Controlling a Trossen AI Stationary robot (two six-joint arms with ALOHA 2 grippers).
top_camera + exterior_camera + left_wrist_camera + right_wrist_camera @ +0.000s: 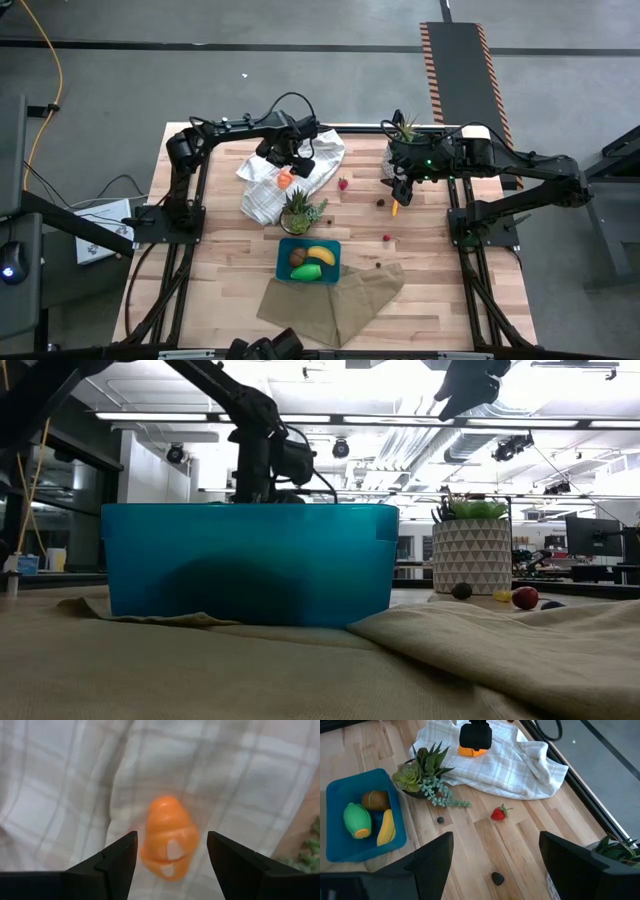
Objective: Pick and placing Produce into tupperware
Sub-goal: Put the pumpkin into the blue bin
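An orange produce piece point(169, 840) lies on the white plaid towel point(240, 775) at the table's far middle. My left gripper point(171, 855) points down over it, open, one finger on either side and neither touching. The teal tupperware point(283, 262) near the table's front middle holds a yellow banana point(386, 827), a brown kiwi point(375, 800) and a green piece point(357, 820). A strawberry point(498, 813) and dark berries point(497, 878) lie on the wood. My right gripper point(495, 840) hangs open, raised over the far right.
A spiky potted plant point(300, 210) stands between the towel and the tupperware, and another point(405, 130) stands at the far right. A tan cloth point(335, 300) lies under and in front of the tupperware. A small yellow piece point(395, 209) and a red berry point(387, 237) lie right of centre.
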